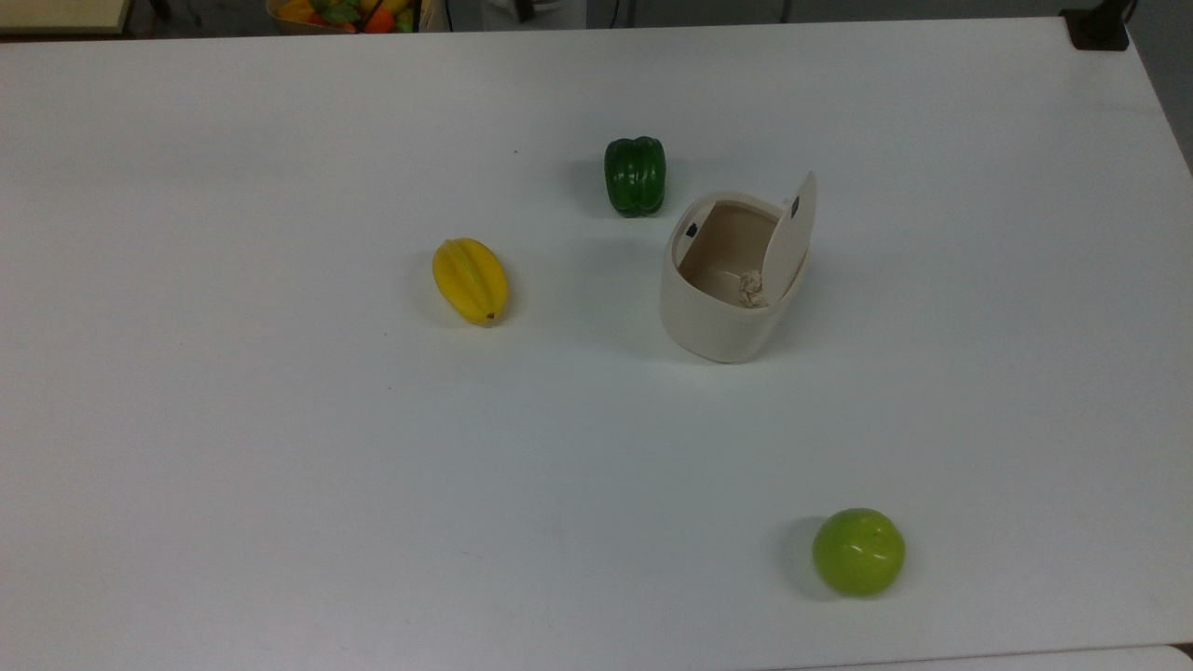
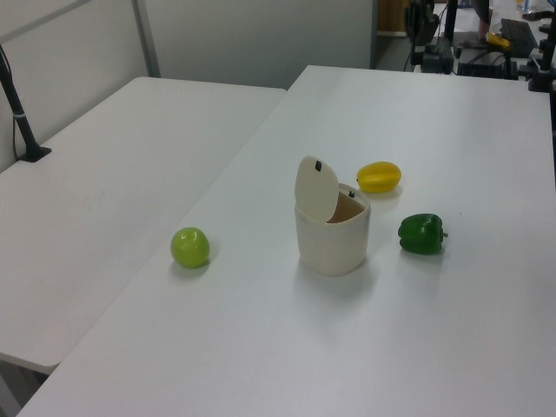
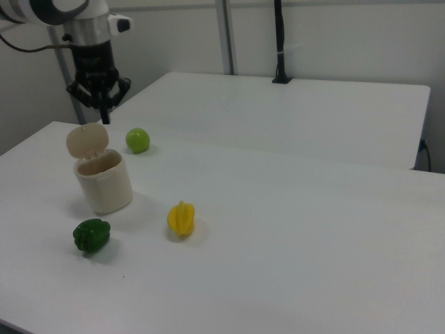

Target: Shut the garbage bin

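Note:
The cream garbage bin (image 1: 718,321) (image 2: 332,243) (image 3: 104,184) stands upright on the white table. Its flat lid (image 1: 790,238) (image 2: 316,187) (image 3: 87,139) is raised almost vertical, so the bin is open. A small dark button (image 1: 692,229) sits at a rim corner, and a crumpled pale wad (image 1: 751,287) lies inside. In the right view my gripper (image 3: 104,120) hangs just above the lid's upper edge, pointing down, shut with nothing in it.
A green pepper (image 1: 635,175) lies close beside the bin, a yellow starfruit (image 1: 470,279) further to the top view's left, and a green apple (image 1: 857,551) near the front edge. A second white table (image 2: 113,174) adjoins. A basket of fruit (image 1: 345,14) sits beyond the far edge.

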